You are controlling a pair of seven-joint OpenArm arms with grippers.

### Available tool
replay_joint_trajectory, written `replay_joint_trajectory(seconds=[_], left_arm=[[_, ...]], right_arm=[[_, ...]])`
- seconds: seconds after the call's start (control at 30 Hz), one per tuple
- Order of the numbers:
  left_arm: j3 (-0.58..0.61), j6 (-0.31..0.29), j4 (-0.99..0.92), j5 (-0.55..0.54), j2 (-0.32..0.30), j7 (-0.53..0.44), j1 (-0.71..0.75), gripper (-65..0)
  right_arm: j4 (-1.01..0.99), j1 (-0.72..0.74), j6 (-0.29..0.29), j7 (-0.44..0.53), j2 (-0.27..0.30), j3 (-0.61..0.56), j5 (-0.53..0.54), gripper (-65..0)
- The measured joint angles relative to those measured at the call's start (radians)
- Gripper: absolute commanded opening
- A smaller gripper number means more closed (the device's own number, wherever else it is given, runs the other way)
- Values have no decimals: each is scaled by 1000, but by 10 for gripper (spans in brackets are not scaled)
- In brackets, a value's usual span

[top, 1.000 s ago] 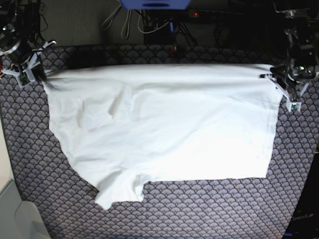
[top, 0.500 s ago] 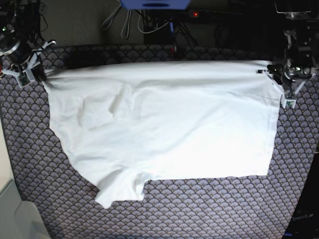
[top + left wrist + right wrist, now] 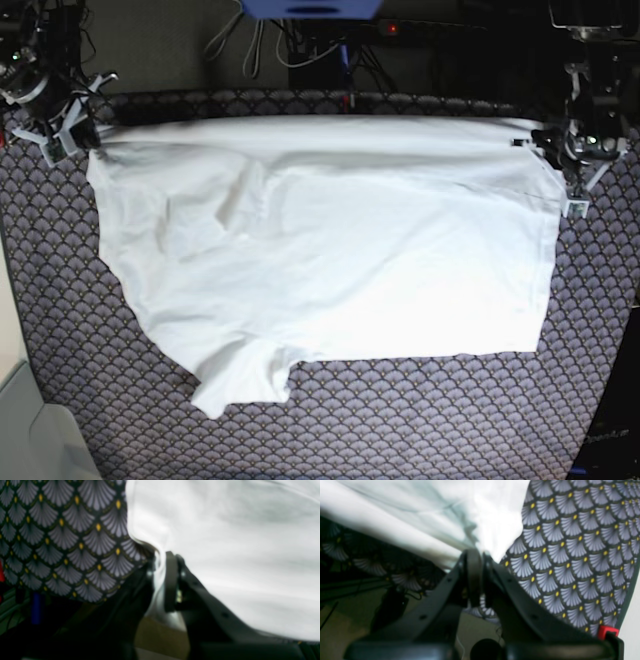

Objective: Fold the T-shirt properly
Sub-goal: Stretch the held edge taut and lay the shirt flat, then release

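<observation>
One scale-patterned grey cloth [image 3: 400, 420] covers table under T-shirt [image 3: 350, 260].

Surface: you have a table [image 3: 400, 430] under a dark cloth cover printed with grey fan scales and small yellow dots | On it: you see the white T-shirt [image 3: 340, 260] spread wide over the middle, wrinkled at its left part, one sleeve reaching toward the near edge | Far edge: shirt's top hem raised off the cover.
</observation>
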Motion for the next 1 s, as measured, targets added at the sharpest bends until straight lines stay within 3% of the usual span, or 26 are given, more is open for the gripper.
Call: replay_joint_trajectory(seconds=[0.77, 0.83, 1.0], left_arm=[[0, 0, 5, -3, 0, -15, 14, -637], [0, 0, 4, -3, -1, -15, 14, -585], [-6, 10, 24, 15, -8, -34, 46, -318]], right_arm=[[2, -52, -7, 7, 10, -6, 4, -650], [1, -52, -7, 4, 10, -6, 4, -627], [1, -66, -18, -6, 13, -6, -11, -468]])
